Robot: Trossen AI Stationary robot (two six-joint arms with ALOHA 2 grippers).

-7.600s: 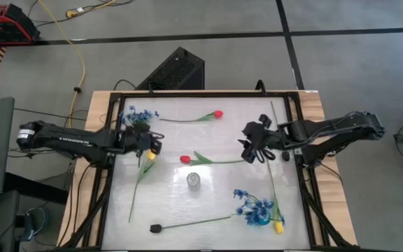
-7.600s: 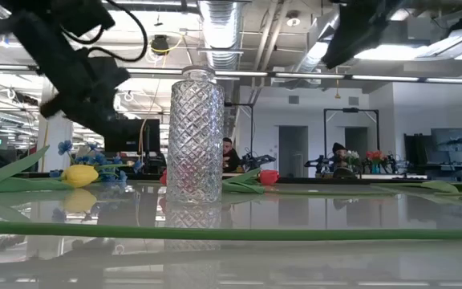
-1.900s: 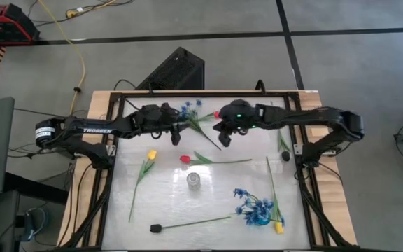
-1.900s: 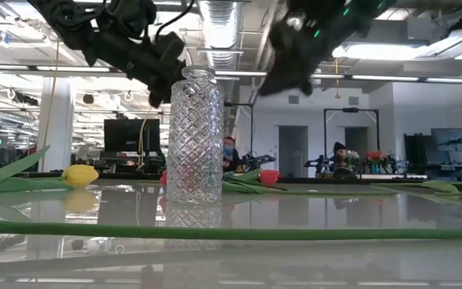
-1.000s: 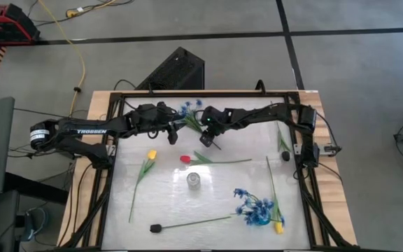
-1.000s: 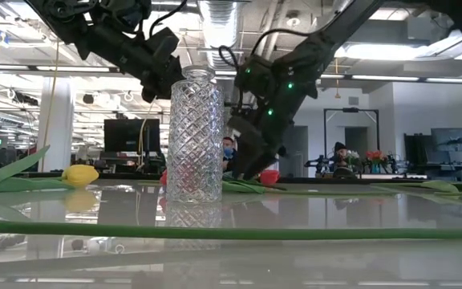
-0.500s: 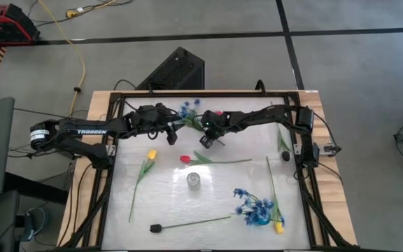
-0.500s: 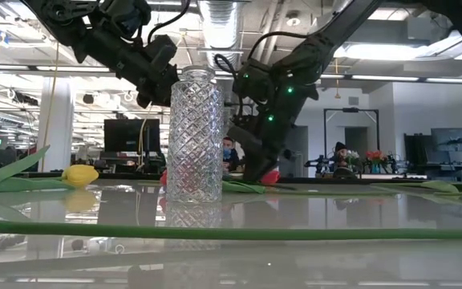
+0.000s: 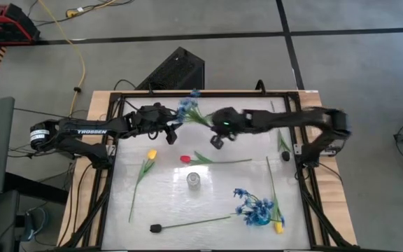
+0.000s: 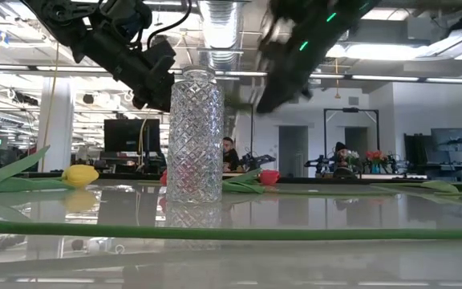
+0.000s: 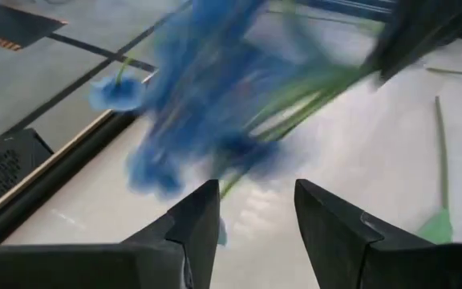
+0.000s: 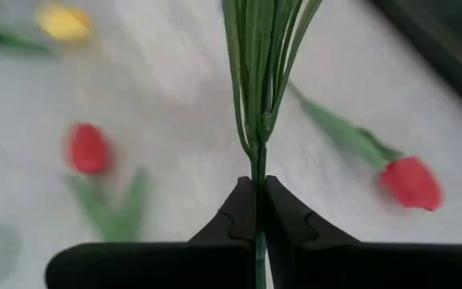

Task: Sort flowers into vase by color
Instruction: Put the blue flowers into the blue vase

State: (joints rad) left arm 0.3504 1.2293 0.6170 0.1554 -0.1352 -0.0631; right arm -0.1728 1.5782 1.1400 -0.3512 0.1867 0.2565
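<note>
A bushy blue spray (image 9: 187,108) hangs over the table's far middle, and my right gripper (image 9: 217,141) is shut on its green stem. My right gripper is a dark blur high up in the low view (image 10: 277,80). My left gripper (image 9: 171,134) stands open just left of the spray, whose blurred blossoms (image 11: 199,96) show ahead of its fingers (image 11: 255,217). A cut-glass vase (image 9: 194,180) stands upright mid-table (image 10: 193,136). A red tulip (image 9: 185,159) and a yellow tulip (image 9: 150,155) lie flat beside it. My right gripper pinches the spray's main stem (image 12: 257,164) between its two fingers, just below where it splits into several thin stalks. The fingers slant down from the table's right, and the stem runs along them. The spray is lifted clear, its blossoms toward the far left.
A second red tulip (image 12: 407,183) lies under my right arm. A black-headed stem (image 9: 187,224) lies along the near edge. Another blue spray (image 9: 254,206) and a yellow tulip (image 9: 278,227) lie at the near right. A dark frame (image 9: 110,175) rims the table.
My right gripper has risen from the table with the blue spray's stem and drawn a little toward the right edge. The spray has come up clear of the table, its blossoms swinging toward the far edge.
</note>
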